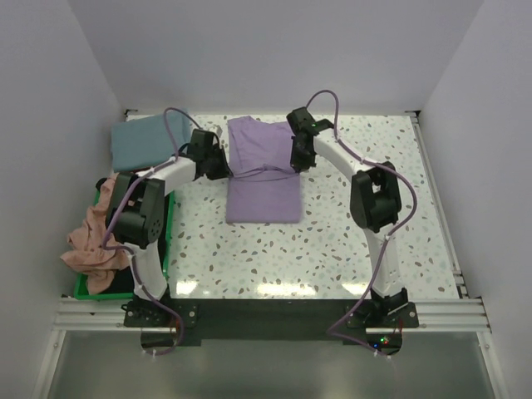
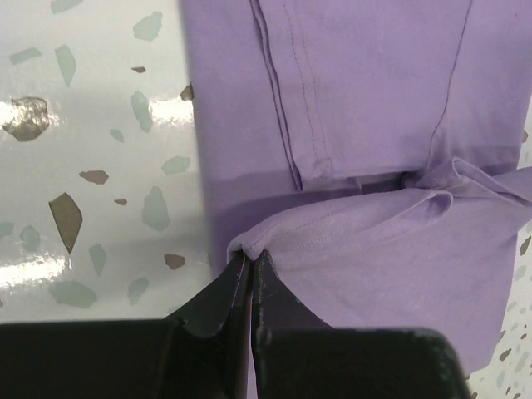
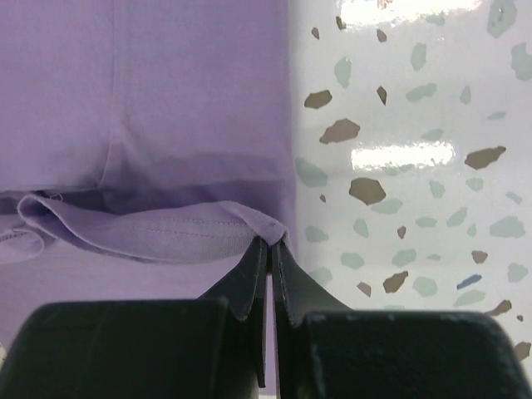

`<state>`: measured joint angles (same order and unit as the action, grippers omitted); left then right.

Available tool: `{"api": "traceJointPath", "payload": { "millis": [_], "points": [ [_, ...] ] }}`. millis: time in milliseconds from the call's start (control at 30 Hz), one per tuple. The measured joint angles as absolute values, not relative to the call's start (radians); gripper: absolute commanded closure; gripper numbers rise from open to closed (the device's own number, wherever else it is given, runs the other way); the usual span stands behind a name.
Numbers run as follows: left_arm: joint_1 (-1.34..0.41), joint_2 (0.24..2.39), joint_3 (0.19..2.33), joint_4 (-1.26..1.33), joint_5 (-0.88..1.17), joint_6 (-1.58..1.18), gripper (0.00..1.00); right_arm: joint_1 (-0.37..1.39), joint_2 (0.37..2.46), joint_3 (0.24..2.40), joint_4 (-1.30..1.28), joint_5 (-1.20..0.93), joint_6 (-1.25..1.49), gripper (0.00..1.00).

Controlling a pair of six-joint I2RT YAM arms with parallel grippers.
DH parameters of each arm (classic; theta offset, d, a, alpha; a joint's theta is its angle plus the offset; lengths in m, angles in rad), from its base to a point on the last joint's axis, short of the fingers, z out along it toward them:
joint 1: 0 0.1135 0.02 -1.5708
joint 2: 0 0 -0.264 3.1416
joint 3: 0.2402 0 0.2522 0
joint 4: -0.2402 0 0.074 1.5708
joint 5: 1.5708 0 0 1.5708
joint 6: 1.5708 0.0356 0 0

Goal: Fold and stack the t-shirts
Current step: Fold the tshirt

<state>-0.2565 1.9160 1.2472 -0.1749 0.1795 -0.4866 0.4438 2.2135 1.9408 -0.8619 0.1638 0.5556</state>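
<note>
Black jaws fill the bottom of each wrist view. Those of the left gripper [image 2: 249, 259] are pressed together on a corner of the lavender t-shirt [image 2: 374, 125], pinching a raised fold at the cloth's left edge. Those of the right gripper [image 3: 271, 243] are likewise closed on the matching corner at the shirt's right edge, where a stitched hem curls up just in front of the fingertips. Between the two pinches, a ridge of cloth runs across the shirt, with flat cloth lying beyond it; a sleeve seam with double stitching shows in the left wrist view.

From above, the lavender shirt lies on the speckled table [image 1: 374, 266] at the middle of its far half, slightly narrower at the far end than nearer the arms. Both arms reach in from either side to meet it at its waist. A teal t-shirt [image 1: 141, 141] lies folded at the far left corner. A salmon pink t-shirt [image 1: 96, 241] is heaped, crumpled, over the green bin [image 1: 169, 237] beside the left arm, spilling over its left rim.
</note>
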Motion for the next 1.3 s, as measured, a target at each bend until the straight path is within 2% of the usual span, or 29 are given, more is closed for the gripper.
{"api": "traceJointPath", "payload": {
  "millis": [233, 267, 300, 333, 367, 400, 433, 467, 500, 567, 767, 1000, 1300],
  "points": [
    [-0.236, 1.959, 1.309, -0.172, 0.196, -0.486, 0.98, 0.434, 2.271, 2.005, -0.864, 0.144, 0.541, 1.00],
    [-0.234, 1.963, 1.314, -0.173, 0.197, -0.486, 0.90, 0.433, 2.271, 2.008, -0.865, 0.140, 0.540, 1.00],
    [-0.233, 1.966, 1.319, -0.173, 0.199, -0.485, 0.79, 0.432, 2.271, 2.011, -0.867, 0.139, 0.538, 0.87],
    [-0.231, 1.971, 1.323, -0.174, 0.201, -0.483, 0.53, 0.432, 2.271, 2.015, -0.867, 0.136, 0.538, 0.78],
    [-0.230, 1.974, 1.326, -0.174, 0.202, -0.478, 0.41, 0.431, 2.271, 2.017, -0.868, 0.133, 0.535, 0.69],
    [-0.228, 1.977, 1.328, -0.176, 0.200, -0.476, 0.32, 0.431, 2.271, 2.018, -0.868, 0.130, 0.533, 0.55],
    [-0.226, 1.977, 1.328, -0.180, 0.197, -0.479, 0.20, 0.430, 2.271, 2.020, -0.868, 0.119, 0.531, 0.50],
    [-0.223, 1.977, 1.328, -0.183, 0.194, -0.479, 0.16, 0.430, 2.271, 2.021, -0.868, 0.113, 0.525, 0.46],
    [-0.221, 1.977, 1.328, -0.184, 0.187, -0.479, 0.15, 0.430, 2.271, 2.022, -0.867, 0.108, 0.520, 0.41],
    [-0.217, 1.973, 1.326, -0.184, 0.175, -0.477, 0.14, 0.430, 2.271, 2.023, -0.867, 0.092, 0.514, 0.39],
    [-0.236, 1.826, 1.209, -0.170, 0.152, -0.477, 0.15, 0.430, 2.247, 2.014, -0.850, 0.054, 0.500, 0.39],
    [-0.414, 1.621, 1.021, -0.033, 0.138, -0.493, 0.17, 0.434, 2.108, 1.858, -0.790, 0.009, 0.503, 0.39],
    [-0.508, 1.654, 0.777, 0.219, 0.165, -0.585, 0.18, 0.458, 2.086, 1.763, -0.747, -0.042, 0.508, 0.40]
  ]
}}
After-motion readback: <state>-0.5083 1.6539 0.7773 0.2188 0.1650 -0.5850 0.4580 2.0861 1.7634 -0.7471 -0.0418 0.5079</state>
